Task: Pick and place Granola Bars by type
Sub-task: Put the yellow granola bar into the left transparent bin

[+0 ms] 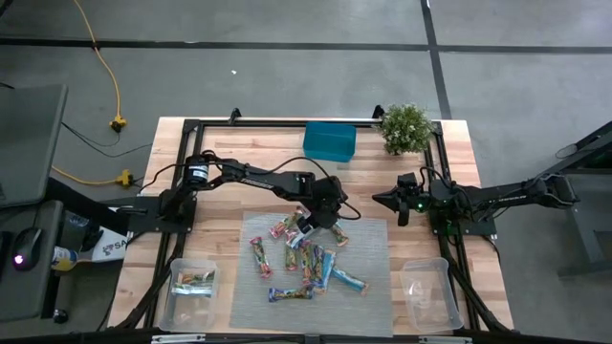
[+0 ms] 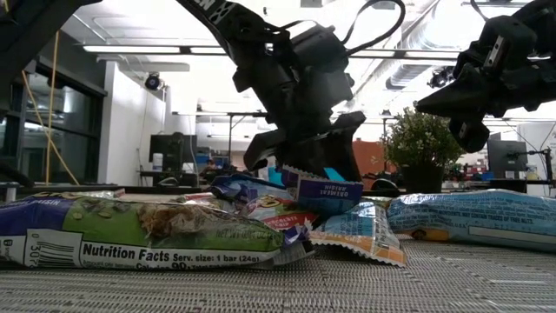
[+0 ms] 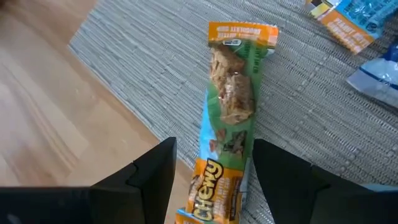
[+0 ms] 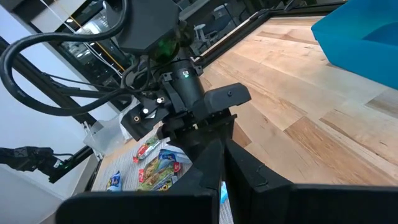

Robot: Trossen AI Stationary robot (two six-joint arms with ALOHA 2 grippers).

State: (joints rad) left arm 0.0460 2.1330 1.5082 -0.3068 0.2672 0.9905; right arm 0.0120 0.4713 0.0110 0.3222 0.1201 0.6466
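1. Reaching from the left of the high view toward the middle, the left arm ends in the left gripper (image 1: 308, 222), which hangs over the upper edge of the grey woven mat (image 1: 373, 287).
2. Its fingers (image 3: 152, 180) stand apart on either side of a green-and-orange Chewy bar (image 3: 231, 118); in the left wrist view the bar lies flat on the mat between them, and whether the pads touch the wrapper cannot be told.
3. From table height, the same gripper (image 2: 304, 152) points down onto the pile, just above a blue-labelled bar (image 2: 326, 193).
4. The remaining Granola Bars (image 1: 306, 263) lie scattered in the centre of the mat, below the gripper in the high view; a light blue one (image 1: 348, 280) sits toward the lower right of the cluster.
5. A clear plastic tub (image 1: 194, 284) at the lower left of the high view already holds a bar or two; a second clear tub (image 1: 427, 287) stands at the lower right.
6. The right arm comes in from the right edge, and the right gripper (image 1: 380, 199), fingers closed on nothing, hovers over bare wood right of centre, pointing at the left gripper.
7. A teal box (image 1: 329, 140) and a small potted plant (image 1: 405, 127) stand along the top edge of the wooden table (image 1: 220, 172).
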